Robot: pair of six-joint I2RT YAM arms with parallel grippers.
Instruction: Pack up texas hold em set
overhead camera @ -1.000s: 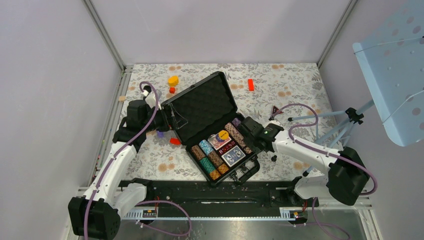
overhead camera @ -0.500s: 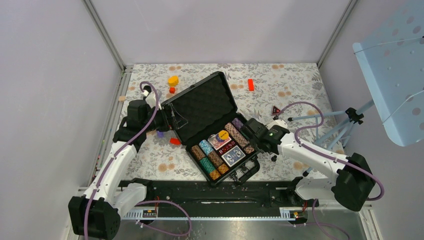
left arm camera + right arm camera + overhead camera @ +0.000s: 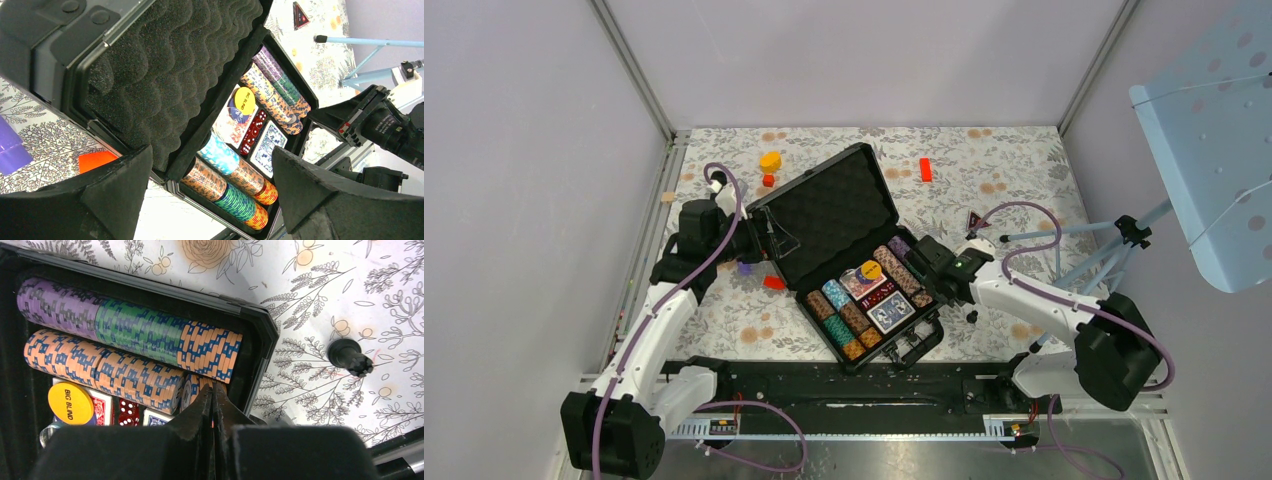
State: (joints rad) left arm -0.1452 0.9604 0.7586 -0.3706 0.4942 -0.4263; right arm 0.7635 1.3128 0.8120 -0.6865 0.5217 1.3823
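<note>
The black case (image 3: 829, 215) lies open on the flowered table, its foam lid (image 3: 170, 75) raised at the back left. Rows of striped poker chips (image 3: 904, 270) fill the base, with a blue card deck (image 3: 267, 147), red dice (image 3: 254, 131) and a yellow button (image 3: 70, 401). My left gripper (image 3: 210, 152) is open at the lid's left end, and the lid's near corner lies between its fingers. My right gripper (image 3: 212, 387) is shut, its tips down on a short orange chip stack (image 3: 192, 390) in the base's right corner.
Loose on the table are a red block (image 3: 925, 169), a yellow block (image 3: 770, 160), a red block (image 3: 774, 282) and a purple piece (image 3: 744, 267) left of the case, and a dark triangle (image 3: 975, 221). A blue tripod (image 3: 1084, 250) stands at the right. A black knob (image 3: 350, 357) sits beside the case.
My right gripper's jaws have come together over the chips at the case's right corner, and the right arm has shifted slightly. The left arm has not moved.
</note>
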